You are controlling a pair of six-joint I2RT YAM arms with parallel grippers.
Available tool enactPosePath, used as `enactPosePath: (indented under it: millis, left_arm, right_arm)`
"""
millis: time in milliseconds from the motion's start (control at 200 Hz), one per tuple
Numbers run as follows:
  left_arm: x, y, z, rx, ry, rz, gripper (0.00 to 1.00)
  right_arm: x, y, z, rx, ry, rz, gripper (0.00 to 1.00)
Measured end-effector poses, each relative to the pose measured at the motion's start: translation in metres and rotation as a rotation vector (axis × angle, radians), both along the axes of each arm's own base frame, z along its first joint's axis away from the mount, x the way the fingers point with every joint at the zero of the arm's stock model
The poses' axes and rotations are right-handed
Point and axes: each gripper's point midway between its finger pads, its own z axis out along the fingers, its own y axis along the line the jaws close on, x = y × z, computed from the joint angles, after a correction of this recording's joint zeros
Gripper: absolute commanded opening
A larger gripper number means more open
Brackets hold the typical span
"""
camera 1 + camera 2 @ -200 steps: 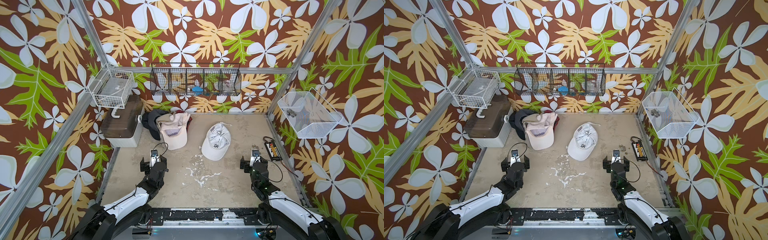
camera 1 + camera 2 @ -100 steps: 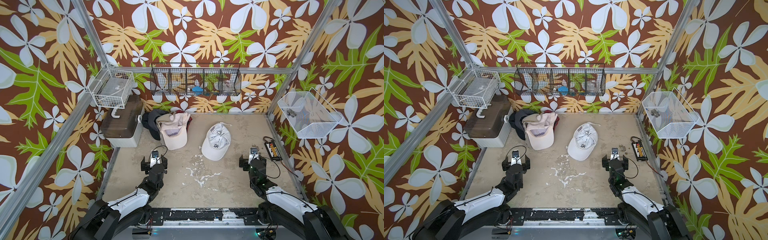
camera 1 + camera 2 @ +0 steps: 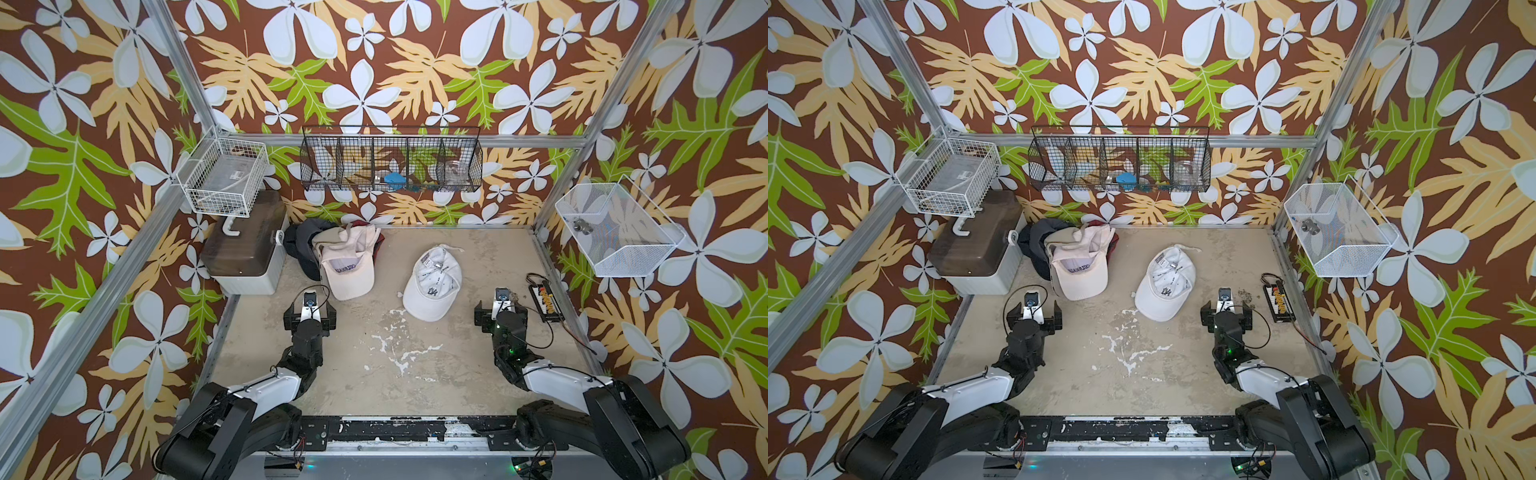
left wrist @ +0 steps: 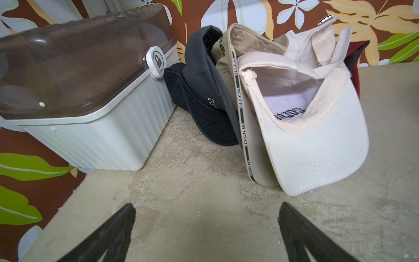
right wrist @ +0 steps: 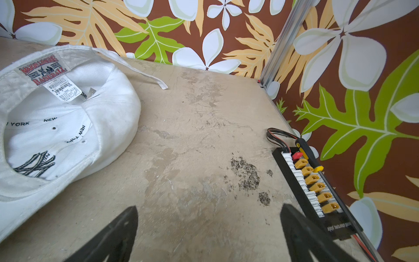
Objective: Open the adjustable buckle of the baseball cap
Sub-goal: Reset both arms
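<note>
A ribbed white plastic box (image 3: 245,266) with a smoky lid sits beside a heap of soft caps (image 3: 347,259), ahead of the left gripper (image 3: 310,318), whose jaws are wide and empty. The white fabric baseball cap (image 3: 432,284) lies upturned mid-table, in the open. The right gripper (image 3: 500,316), likewise spread, neighbours a flat black connector board (image 3: 545,300).

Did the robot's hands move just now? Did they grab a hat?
Only a tiny bit. The left hand crept forward toward the pile of caps, and the right hand crept forward and slightly inward toward the white cap. Both hands are wide open and hold nothing, so nothing was grabbed or let go. The caps stayed where they were.
</note>
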Motion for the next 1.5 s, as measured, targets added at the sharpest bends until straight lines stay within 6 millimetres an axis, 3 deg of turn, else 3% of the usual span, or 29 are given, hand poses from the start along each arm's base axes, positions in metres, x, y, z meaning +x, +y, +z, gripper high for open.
enactPosePath:
  millis: [270, 766, 951, 1156, 1501]
  left_arm:
    - [0.013, -0.009, 0.001, -0.005, -0.002, -0.069, 1.00]
    - [0.021, -0.013, 0.000, -0.004, -0.001, -0.125, 1.00]
    - [0.022, -0.016, 0.004, -0.001, -0.019, -0.144, 1.00]
    - [0.024, -0.018, 0.005, 0.008, -0.023, -0.157, 1.00]
    - [0.024, -0.018, 0.008, 0.001, -0.042, -0.167, 1.00]
  right_arm:
    - [0.010, -0.009, 0.005, -0.008, -0.023, -0.034, 1.00]
    - [0.034, 0.000, 0.008, -0.095, -0.055, 0.013, 1.00]
    - [0.013, -0.015, -0.001, -0.112, -0.102, -0.034, 1.00]
    - [0.011, -0.026, 0.022, -0.079, -0.212, -0.088, 1.00]
    - [-0.003, -0.035, 0.026, -0.046, -0.265, -0.119, 1.00]
